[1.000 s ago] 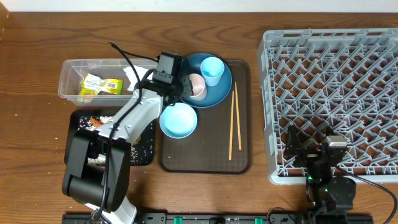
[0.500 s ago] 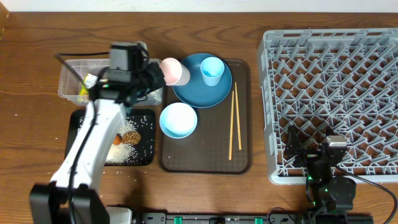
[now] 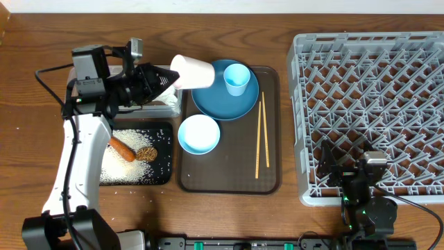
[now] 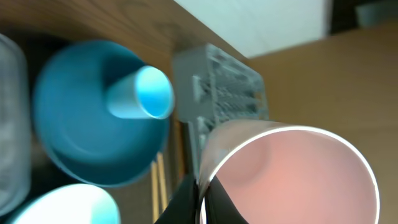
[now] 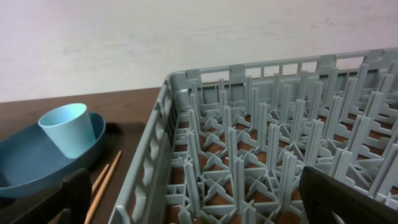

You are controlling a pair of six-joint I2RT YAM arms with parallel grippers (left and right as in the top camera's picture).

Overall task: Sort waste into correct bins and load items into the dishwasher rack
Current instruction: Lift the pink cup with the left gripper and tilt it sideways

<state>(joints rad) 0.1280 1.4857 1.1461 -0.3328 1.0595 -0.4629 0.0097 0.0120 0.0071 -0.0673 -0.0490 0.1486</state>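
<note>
The left pincer is clenched on the rim of the pink cup. It holds the cup tipped on its side in the air at the upper centre-left of the overhead frame, between the clear tub and the blue plate. A rim grip probably suits setting it mouth-down among the pegs of the rack, far right.

On the plate stands the light-blue cup. Below it on the brown tray are the bowl and chopsticks, not yet loaded.

The black tray, lower left, holds rice, a carrot and a biscuit.

The right pincer is released wide and grasps nothing at the rack's lower edge, likely waiting.
</note>
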